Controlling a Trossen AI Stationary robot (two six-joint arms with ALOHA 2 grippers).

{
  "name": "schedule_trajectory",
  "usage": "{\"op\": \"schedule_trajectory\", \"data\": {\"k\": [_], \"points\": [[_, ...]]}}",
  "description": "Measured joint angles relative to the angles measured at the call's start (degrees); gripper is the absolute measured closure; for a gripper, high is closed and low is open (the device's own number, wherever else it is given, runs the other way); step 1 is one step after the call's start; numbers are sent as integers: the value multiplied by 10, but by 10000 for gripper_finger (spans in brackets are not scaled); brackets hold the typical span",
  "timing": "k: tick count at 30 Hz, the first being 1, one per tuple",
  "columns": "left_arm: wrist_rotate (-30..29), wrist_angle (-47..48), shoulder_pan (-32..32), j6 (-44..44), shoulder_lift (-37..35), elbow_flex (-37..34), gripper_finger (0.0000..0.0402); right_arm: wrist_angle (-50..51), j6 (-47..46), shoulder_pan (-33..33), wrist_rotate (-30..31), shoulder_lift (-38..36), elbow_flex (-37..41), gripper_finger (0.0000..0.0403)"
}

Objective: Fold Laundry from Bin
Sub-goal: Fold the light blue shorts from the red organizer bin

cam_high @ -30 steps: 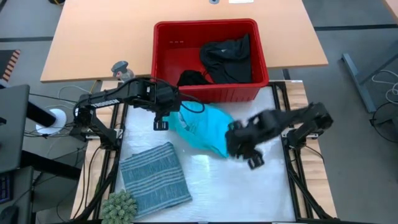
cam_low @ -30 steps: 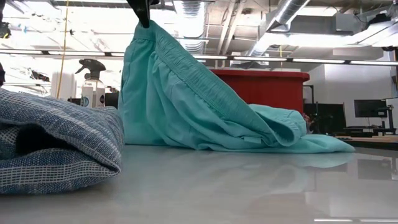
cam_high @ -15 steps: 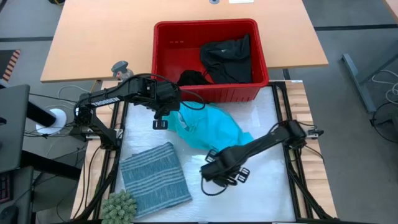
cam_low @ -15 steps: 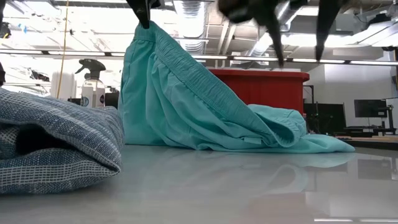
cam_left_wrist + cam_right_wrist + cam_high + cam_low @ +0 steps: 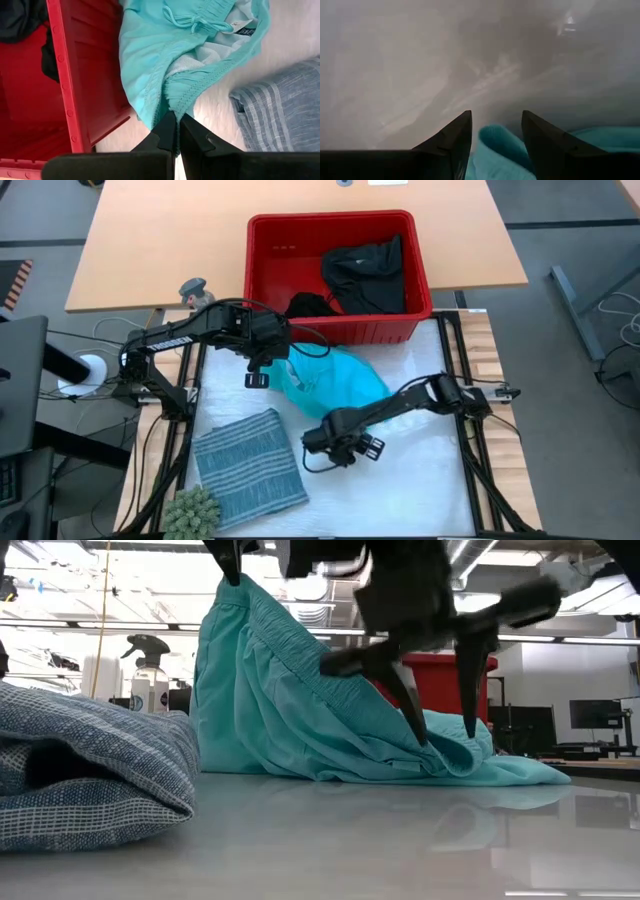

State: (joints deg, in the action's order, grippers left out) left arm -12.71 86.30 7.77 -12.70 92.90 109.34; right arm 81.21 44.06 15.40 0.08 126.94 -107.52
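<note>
The turquoise garment (image 5: pixel 335 385) lies in front of the red bin (image 5: pixel 262 255), and one corner is raised into a peak (image 5: pixel 235 595). My left gripper (image 5: pixel 173 131) is shut on that peak. My right gripper (image 5: pixel 318 442) hangs open and low at the garment's near edge. A turquoise fold (image 5: pixel 495 142) shows between its fingers, and I cannot tell whether they touch it. The blue-grey striped garment (image 5: pixel 248 465) lies folded at the near left. Black garments (image 5: pixel 365 268) lie inside the bin. My left gripper pinches a stitched hem edge (image 5: pixel 172 107) of the turquoise garment between its two fingers, coming from above and pointing down. The cloth hangs from the fingers like a tent, and its lower part (image 5: pixel 450 765) is spread on the table.
A grey spray bottle (image 5: pixel 195 292) stands left of the bin. A green spiky plant (image 5: pixel 190 510) sits at the near left corner. The white mat (image 5: pixel 400 490) is bare at the near right. Cables run along both arm bases.
My right gripper has swung from the table's right side toward the left and near edge. It has come down low beside the turquoise garment's near edge, its fingers still apart. The garment and my left gripper have kept still.
</note>
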Motion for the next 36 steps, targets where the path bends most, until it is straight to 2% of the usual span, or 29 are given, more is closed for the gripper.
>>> {"op": "schedule_trajectory", "data": {"k": [10, 17, 19, 24, 27, 33, 36], "points": [[-3, 2, 0, -28, 0, 0, 401, 41, -9, -30, -1, -18, 0, 207], [-14, 2, 8, -44, 0, 0, 401, 63, -51, 0, -2, -18, 0, 207], [-12, 3, 16, -42, 0, 0, 401, 88, -95, 9, -2, -18, 0, 207], [-9, 1, 31, -42, 0, 0, 401, 88, -288, 9, -3, -25, 0, 207], [3, 0, 37, -42, 0, 0, 401, 87, -372, 5, -14, -44, 0, 209], [10, -3, 40, -42, 0, 0, 401, 88, -446, 19, -31, -147, 0, 235], [10, -4, 40, -42, 0, 0, 401, 52, -512, 45, 13, -219, 11, 252]]}}
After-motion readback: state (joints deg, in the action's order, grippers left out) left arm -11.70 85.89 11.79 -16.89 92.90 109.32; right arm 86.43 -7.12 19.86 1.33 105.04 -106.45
